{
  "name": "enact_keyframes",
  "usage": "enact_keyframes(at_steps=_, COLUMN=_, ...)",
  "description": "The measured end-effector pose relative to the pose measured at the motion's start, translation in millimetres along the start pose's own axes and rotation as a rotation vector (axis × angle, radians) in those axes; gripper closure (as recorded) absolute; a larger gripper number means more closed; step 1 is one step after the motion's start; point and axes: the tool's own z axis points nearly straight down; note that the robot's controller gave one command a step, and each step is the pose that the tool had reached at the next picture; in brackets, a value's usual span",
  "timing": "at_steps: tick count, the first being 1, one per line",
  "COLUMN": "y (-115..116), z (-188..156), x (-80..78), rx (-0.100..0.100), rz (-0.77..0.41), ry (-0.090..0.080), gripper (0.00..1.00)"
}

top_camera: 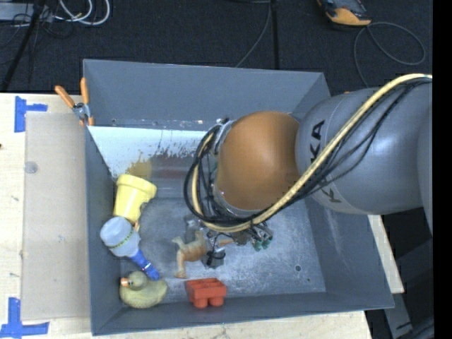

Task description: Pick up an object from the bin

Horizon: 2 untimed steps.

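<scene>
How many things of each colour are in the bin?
Yellow: 2, the cup and the duck
Red: 1, the block
Pale blue: 1, the bottle
Brown: 1, the toy animal
Total: 5 that can be seen

A red block point(205, 292) lies near the fingers point(212, 257), just toward the bottom of the view. A yellow rubber duck point(143, 289) sits to their lower left. Farther left lie a clear bottle with a blue cap point(121, 237) and, just above it, a yellow cup point(132, 196).
</scene>
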Motion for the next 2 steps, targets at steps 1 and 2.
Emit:
enact_keyframes(at_steps=1, y=-0.1, z=0.0, x=0.0, rx=0.0, rz=0.001, ry=0.0, gripper=1.0)
enact_keyframes(at_steps=2, y=0.8, z=-30.5, x=-1.2, rx=-0.001, rz=-0.002, ry=0.009, gripper=1.0)
